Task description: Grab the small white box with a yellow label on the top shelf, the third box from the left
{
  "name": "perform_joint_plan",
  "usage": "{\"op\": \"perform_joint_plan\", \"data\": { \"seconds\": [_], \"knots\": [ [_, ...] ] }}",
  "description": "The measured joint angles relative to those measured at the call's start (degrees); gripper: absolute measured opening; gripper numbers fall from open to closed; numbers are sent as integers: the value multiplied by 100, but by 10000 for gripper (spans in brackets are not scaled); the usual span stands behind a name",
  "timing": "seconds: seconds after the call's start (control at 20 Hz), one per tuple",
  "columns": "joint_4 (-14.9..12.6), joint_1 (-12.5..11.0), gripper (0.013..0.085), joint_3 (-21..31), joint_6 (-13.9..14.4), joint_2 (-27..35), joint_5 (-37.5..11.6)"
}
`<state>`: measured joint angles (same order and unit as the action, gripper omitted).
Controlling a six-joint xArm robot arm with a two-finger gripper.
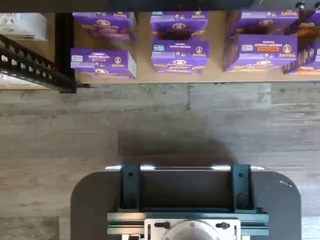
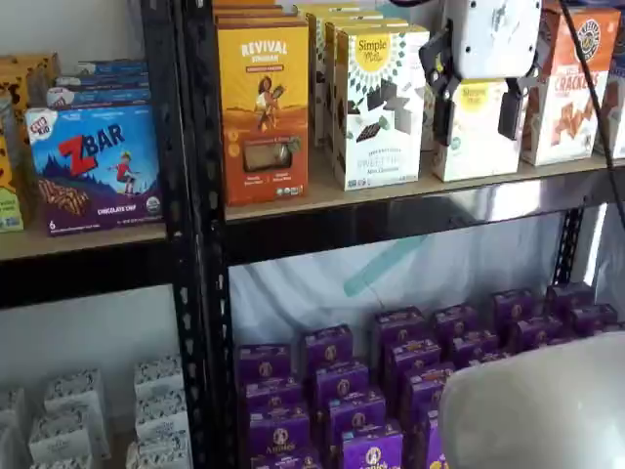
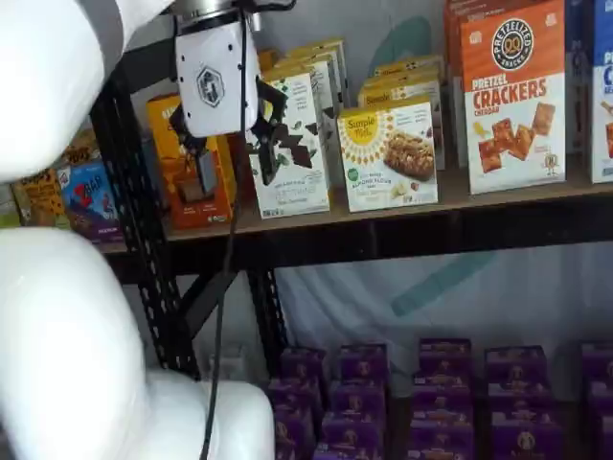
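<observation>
Backdrop: black racking, tan boards, purple boxes [image 1: 180, 50] stocked face-out low down, wood-look floor.
Wrist view: looking down at floor; fingers showing at the bottom.
Shelf view 1: gripper [image 2: 479, 109] hanging fingers-down, open, straddling the small white box [image 2: 476, 132] directly behind it on the top shelf [image 2: 410, 210].
Shelf view 2: gripper [image 3: 230, 142] is sitting well left of small white box [image 3: 400, 153]; front-row box easy to reach.

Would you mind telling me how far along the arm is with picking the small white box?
Done: the hand is raised to the top shelf, its fingers apart. In hand: nothing yet; the small white box stands ungripped beside the pretzel crackers box. Left: line up, close on it and pull it out.
</observation>
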<state>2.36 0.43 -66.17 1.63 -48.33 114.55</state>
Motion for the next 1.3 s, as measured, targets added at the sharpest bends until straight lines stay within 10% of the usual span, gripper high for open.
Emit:
{"op": "perform_joint_plan", "data": {
  "seconds": [0.8,1.3],
  "knots": [
    [-362,-179,850,212,-304,93,-542],
    [-603,-888,850,400,-976,601,-1873]
  ]
}}
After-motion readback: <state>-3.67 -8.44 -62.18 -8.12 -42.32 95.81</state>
